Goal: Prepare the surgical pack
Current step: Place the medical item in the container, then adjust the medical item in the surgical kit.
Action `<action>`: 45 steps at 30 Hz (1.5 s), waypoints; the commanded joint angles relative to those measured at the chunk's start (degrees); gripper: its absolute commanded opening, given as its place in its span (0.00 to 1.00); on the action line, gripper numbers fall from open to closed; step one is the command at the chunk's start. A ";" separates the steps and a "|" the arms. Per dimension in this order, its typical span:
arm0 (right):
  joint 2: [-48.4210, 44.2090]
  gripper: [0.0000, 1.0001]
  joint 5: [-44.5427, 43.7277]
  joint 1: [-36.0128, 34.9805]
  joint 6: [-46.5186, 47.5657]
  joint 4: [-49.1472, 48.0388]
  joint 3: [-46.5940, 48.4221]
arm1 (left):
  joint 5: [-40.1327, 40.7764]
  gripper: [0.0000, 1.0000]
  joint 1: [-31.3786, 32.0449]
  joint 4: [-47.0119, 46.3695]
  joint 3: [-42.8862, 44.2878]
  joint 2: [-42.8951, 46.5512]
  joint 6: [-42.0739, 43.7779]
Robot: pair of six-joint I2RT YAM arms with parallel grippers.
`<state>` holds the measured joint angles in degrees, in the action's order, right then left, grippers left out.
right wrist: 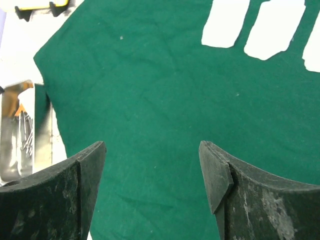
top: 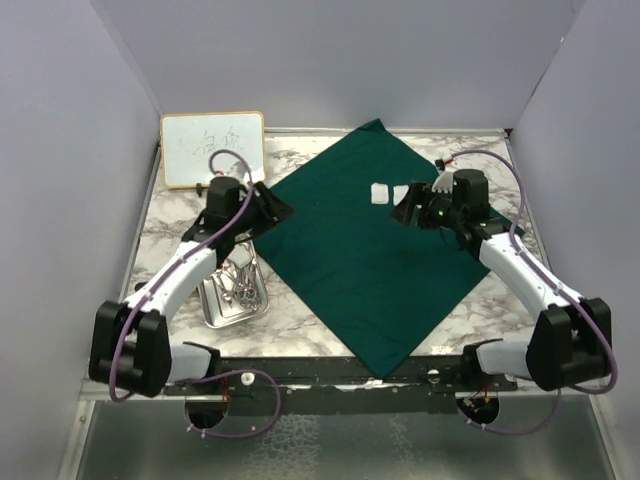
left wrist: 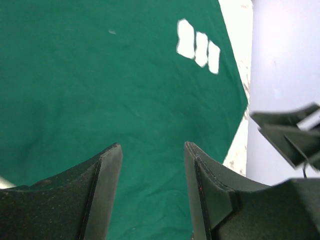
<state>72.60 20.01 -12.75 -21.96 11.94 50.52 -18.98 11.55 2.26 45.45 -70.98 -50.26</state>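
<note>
Drape [top: 370, 260] flat beneath both; left fingers [left wrist: 60, 210] parted, empty; right fingers [right wrist: 50, 200] wide, empty, gauze [right wrist: 272, 27] ahead.

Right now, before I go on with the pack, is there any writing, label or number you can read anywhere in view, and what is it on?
On the whiteboard: faint blue handwriting across its middle, too blurred to read.
On the green drape, the gauze squares and the steel tray: no lettering visible.
No other text shows in any view.
</note>
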 commanded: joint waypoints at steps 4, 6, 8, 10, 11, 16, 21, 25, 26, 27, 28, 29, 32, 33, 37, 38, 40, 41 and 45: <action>12.20 0.66 6.71 6.01 -4.97 -7.63 5.73 | -0.69 0.56 13.88 -6.84 10.48 -14.34 2.96; 16.56 0.55 8.02 6.37 -5.40 -8.62 8.67 | -2.02 0.56 16.08 -6.91 12.68 -17.62 4.07; 21.39 0.43 8.39 6.49 -5.98 -9.09 12.08 | -3.51 0.56 17.53 -7.00 13.96 -19.98 4.73; 26.56 0.36 9.53 6.72 -6.75 -7.69 16.30 | -4.95 0.56 18.49 -7.87 14.15 -21.75 4.71; 28.76 0.34 10.34 6.77 -6.92 -6.91 18.57 | -5.41 0.56 18.79 -8.42 13.90 -22.20 4.54; 39.06 0.36 11.57 6.78 -7.04 -2.56 28.28 | -7.54 0.56 19.34 -9.99 12.65 -22.96 4.08; 46.98 0.38 11.97 6.79 -5.83 3.85 36.14 | -9.23 0.56 19.30 -5.38 16.04 -23.00 8.45; 49.50 0.40 10.68 6.84 -5.09 6.72 38.81 | -10.53 0.56 19.23 -1.20 19.97 -22.72 11.33; 49.42 0.40 9.47 6.91 -4.87 7.03 38.92 | -11.13 0.56 19.25 0.22 21.10 -22.59 11.74; 49.40 0.40 8.87 6.99 -4.59 7.35 38.95 | -11.86 0.56 19.24 1.06 22.03 -22.43 12.10; 49.45 0.41 8.59 7.03 -4.32 7.53 38.83 | -12.67 0.56 19.21 1.87 22.99 -22.35 12.85; 49.48 0.41 8.47 7.11 -4.25 7.44 38.57 | -13.35 0.56 19.25 2.98 24.01 -22.16 13.64; 50.16 0.42 8.78 7.32 -4.42 7.17 37.80 | -13.31 0.56 19.21 7.16 27.14 -22.13 16.87; 50.37 0.42 8.59 7.43 -4.37 7.07 37.55 | -12.75 0.56 19.22 8.72 28.29 -22.22 18.20; 51.37 0.43 10.04 7.91 -4.22 6.12 37.02 | -12.14 0.56 18.97 12.47 31.44 -22.45 21.97; 51.89 0.43 10.82 7.92 -4.28 5.77 37.24 | -12.10 0.56 18.91 13.10 31.84 -22.47 22.92; 52.98 0.43 12.81 7.92 -4.20 5.76 37.82 | -10.94 0.56 18.75 14.11 31.89 -22.17 24.27; 53.30 0.43 13.46 7.92 -4.35 5.33 37.86 | -10.08 0.56 18.59 14.43 32.95 -22.04 24.66; 53.68 0.42 13.48 7.92 -4.60 4.51 37.33 | -9.03 0.56 17.51 14.68 32.81 -21.51 24.94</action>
<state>124.86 31.31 -5.15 -27.11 17.93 87.74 -29.71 30.11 14.81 77.30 -93.89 -28.12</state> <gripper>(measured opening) 0.425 0.556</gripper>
